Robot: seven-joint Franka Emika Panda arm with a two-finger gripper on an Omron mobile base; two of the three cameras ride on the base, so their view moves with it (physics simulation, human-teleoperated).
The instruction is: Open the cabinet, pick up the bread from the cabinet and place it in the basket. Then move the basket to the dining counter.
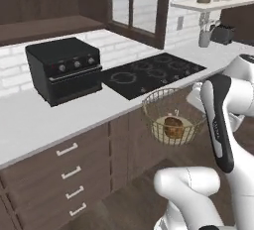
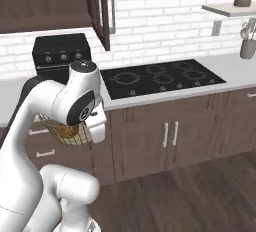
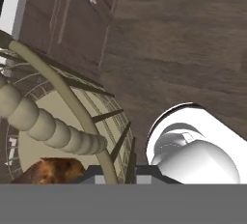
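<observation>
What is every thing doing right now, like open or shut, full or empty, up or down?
basket: lifted off the counter, hanging in the air in front of the base cabinets, bread inside
bread: lying on the basket's pale bottom
claw: shut on the basket's rim
cabinet: glass door swung open
toaster oven: door shut, sitting on the white counter
cooktop: nothing on its burners

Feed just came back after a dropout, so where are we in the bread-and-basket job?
Done: the cabinet door stands open and the bread lies in the basket. In hand: the gripper is shut on the basket's rim, carrying it in the air in front of the base cabinets, off the white counter. Left: bring the basket to the dining counter and set it down.
</observation>
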